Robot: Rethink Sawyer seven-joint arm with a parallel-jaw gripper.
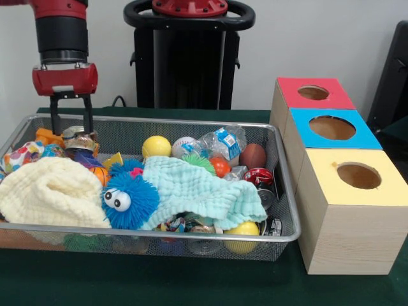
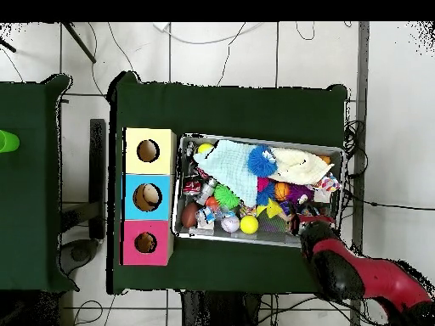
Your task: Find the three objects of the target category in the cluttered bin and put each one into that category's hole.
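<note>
Left of gripper [image 1: 71, 115] (fingers apart), yellow ball [image 1: 156, 146] sits in bin [image 1: 191, 237].

Wire bin [image 2: 344, 182] of mixed toys on green surface [image 2: 229, 106]; left of it, yellow box [image 2: 148, 150], blue box [image 2: 148, 197], pink box [image 2: 145, 243], one hole each.

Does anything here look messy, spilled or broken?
Nothing looks spilled or broken. The wire bin is a jumble: two cloths draped over toys, a blue fuzzy toy with googly eyes between them. The three boxes stand neatly beside it.
</note>
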